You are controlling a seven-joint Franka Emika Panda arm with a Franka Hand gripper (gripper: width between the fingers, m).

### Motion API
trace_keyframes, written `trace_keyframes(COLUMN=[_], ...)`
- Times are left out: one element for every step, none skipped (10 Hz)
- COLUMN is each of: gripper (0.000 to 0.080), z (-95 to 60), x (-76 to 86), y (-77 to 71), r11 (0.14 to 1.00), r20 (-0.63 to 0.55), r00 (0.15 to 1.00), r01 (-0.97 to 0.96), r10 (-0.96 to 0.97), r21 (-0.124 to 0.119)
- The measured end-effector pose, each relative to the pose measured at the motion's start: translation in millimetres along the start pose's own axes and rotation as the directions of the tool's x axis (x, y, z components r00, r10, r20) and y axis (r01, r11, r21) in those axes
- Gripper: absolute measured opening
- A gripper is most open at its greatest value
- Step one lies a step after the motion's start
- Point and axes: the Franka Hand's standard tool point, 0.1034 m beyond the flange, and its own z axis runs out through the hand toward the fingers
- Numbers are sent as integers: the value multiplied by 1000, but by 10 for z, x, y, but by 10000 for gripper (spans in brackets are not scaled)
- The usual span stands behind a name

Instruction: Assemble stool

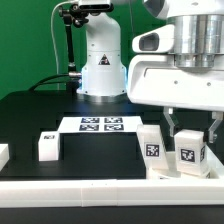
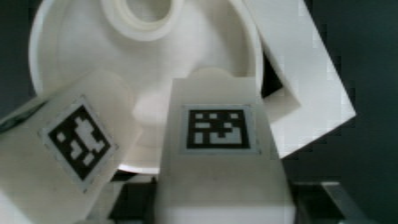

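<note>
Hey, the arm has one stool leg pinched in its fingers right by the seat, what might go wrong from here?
1. The fingers are shut on the held leg, right beside a second leg that looks tilted. A sideways move could knock that one over or away.
2. The seat sits close behind the held leg. If the leg comes in slightly misaligned, it might jam or shove the seat instead of seating.

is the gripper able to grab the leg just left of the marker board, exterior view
Probably not yet: the gripper is shut on a held leg. The left leg stands in the open, so the way looks free once it lets go.
</note>
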Motion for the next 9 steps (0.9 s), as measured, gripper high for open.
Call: trace_keyframes(gripper=[338,338,338,338,338,338,338,338,338], z=[0,2,3,3,2,3,4,4,7], x=[0,-8,-11,-21,-32,-36,-37,-39,-41], y=[4,5,9,3,-4,-5,-1,0,3], r11=[998,984,966,939,907,874,828,788,730], r20=[2,8,8,9,7,10,16,18,25], r00=[998,984,966,939,907,874,828,788,730], r01=[-65,-179,-260,-344,-420,-486,-561,-616,-683], r10=[65,179,260,344,420,486,561,616,683], r21=[2,5,4,2,0,1,2,1,5])
